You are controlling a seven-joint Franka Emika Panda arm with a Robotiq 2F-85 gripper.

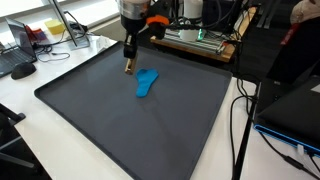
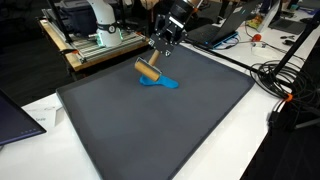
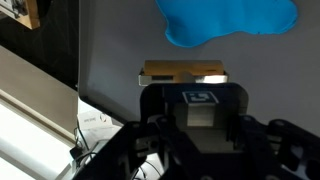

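Pincer (image 2: 154, 60) pinching wood roller (image 2: 147, 71). Roller just beside blue play dough (image 2: 160, 83), over dark mat (image 2: 150, 130). Roller touching mat or not: hard to tell. Best way: tight grip, slow moves, roller level, no bumping dough.

Arm (image 1: 130, 8) is showing light-grey links w/ orange trim at wrist. Claw (image 1: 128, 64) is appearing black; housing is carrying b/w sq. tag (image 3: 200, 97); black cables (image 3: 120, 150) are trailing alongside.
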